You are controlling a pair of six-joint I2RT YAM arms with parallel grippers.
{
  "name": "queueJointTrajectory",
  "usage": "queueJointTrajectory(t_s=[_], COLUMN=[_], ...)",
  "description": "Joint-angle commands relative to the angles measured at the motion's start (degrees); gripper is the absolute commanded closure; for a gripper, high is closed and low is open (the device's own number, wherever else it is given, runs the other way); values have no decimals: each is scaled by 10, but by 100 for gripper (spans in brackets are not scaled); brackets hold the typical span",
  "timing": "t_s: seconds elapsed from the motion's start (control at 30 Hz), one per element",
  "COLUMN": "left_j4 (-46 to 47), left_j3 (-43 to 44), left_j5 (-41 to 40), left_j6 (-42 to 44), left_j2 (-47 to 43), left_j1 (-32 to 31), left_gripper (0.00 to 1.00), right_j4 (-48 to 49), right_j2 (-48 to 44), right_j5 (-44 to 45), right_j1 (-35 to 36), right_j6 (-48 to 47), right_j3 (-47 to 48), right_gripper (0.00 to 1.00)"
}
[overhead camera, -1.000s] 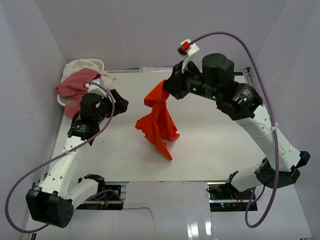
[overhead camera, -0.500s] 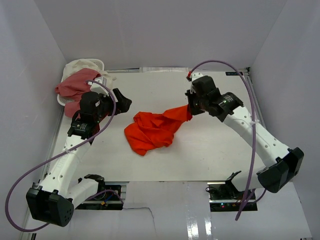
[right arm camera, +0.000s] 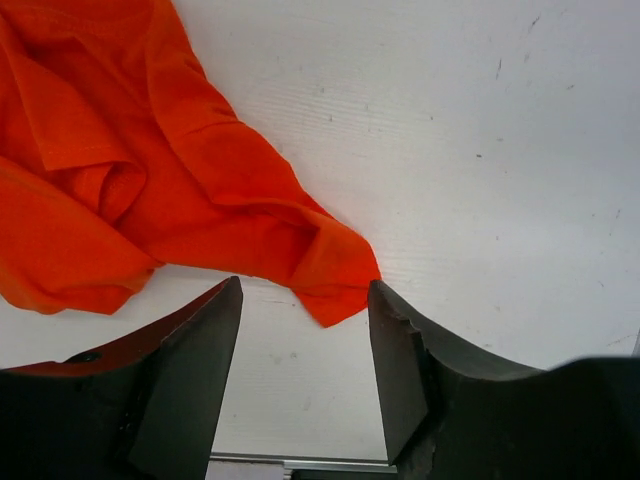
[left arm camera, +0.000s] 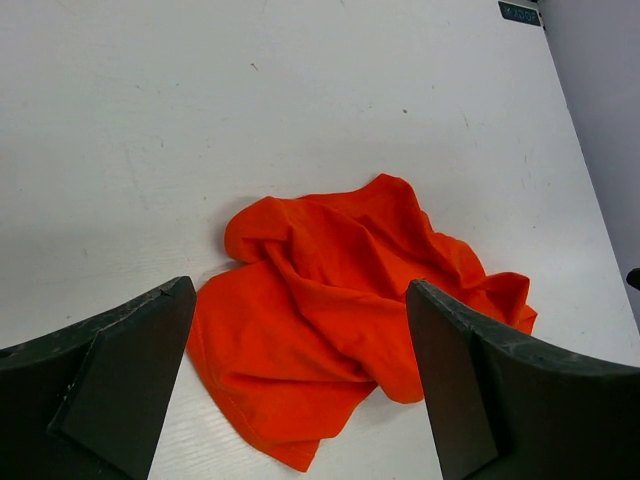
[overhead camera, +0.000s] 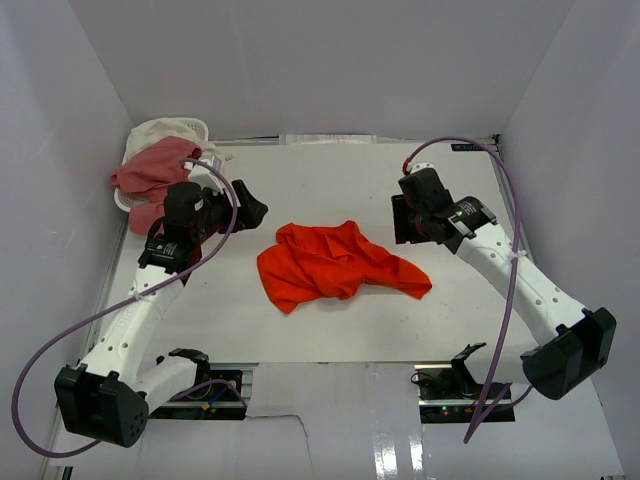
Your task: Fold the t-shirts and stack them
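Note:
A bright orange-red t-shirt point(overhead camera: 330, 262) lies crumpled in the middle of the table point(overhead camera: 330, 180), one corner trailing to the right. My right gripper point(overhead camera: 403, 228) hovers just above and behind that corner, open and holding nothing. In the right wrist view the shirt point(right arm camera: 150, 180) ends in a tip lying between the spread fingers of the right gripper point(right arm camera: 304, 284). My left gripper point(overhead camera: 250, 210) stands wide open to the left of the shirt, clear of it. From the left wrist the left gripper point(left arm camera: 300, 290) frames the shirt point(left arm camera: 340, 250). A dusty pink t-shirt point(overhead camera: 150, 170) and a cream-white one point(overhead camera: 160, 132) lie heaped at the back left.
A small white basket point(overhead camera: 122, 200) at the table's back left corner holds the pink and cream shirts, right behind the left arm. White walls close in the table on three sides. A metal rail runs along the near edge point(right arm camera: 300, 464).
The right gripper carried the hanging orange-red shirt down and to the right, laid it on the table, then opened and let it go. The left arm hardly moved.

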Motion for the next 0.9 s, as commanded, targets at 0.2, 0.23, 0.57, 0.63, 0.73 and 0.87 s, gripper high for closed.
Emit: queueJointTrajectory(t_s=[0.2, 0.23, 0.57, 0.63, 0.73, 0.87], left_j4=[-39, -38, -44, -45, -51, -62], left_j3=[63, 67, 65, 63, 65, 72], left_j5=[-32, -32, 1, -8, -39, -63], left_j6=[15, 14, 14, 14, 12, 7], left_j2=[7, 12, 51, 48, 42, 43], left_j1=[-2, -2, -2, -2, -2, 1], left_gripper=[2, 2, 2, 2, 2, 2], right_j4=[54, 57, 166, 179, 201, 210], right_j2=[-24, -18, 107, 148, 198, 265], right_j5=[-63, -61, -107, -116, -120, -132], right_j1=[17, 22, 28, 29, 29, 29], right_j6=[-30, -30, -67, -72, -82, -96], right_j3=[-86, -88, -49, -18, 18, 70], right_gripper=[38, 38, 43, 40, 36, 35])
